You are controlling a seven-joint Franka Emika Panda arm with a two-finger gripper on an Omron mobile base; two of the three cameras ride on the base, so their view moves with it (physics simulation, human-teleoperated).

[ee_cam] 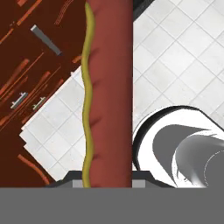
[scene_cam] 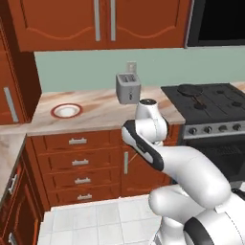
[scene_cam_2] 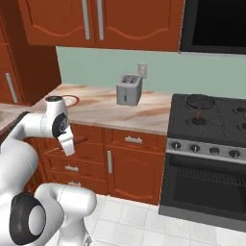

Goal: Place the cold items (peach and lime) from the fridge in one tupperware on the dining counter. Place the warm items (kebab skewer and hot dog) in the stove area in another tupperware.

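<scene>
The hot dog (ee_cam: pixel 109 92), a red-brown sausage with a wavy yellow mustard line, is clamped between the narrowly parted fingers (ee_cam: pixel 142 178) of the gripper (ee_cam: pixel 107 181) and is held above the white tiled floor (ee_cam: pixel 175 57), with red-brown cabinets (ee_cam: pixel 26 65) seen farther beyond.

Kitchen: stove (scene_cam_2: pixel 211 113), toaster (scene_cam_2: pixel 129 89), cabinets (scene_cam: pixel 79 162)

White articulated robot arm (scene_cam_2: pixel 36 144) rises at 8 o'clock. A grey two-slot metal toaster (scene_cam_2: pixel 129 89) stands on the beige marbled worktop (scene_cam_2: pixel 101 108) near centre. At 3 o'clock, the dark stove (scene_cam_2: pixel 206 144) carries a round black pan (scene_cam_2: pixel 200 101).
</scene>
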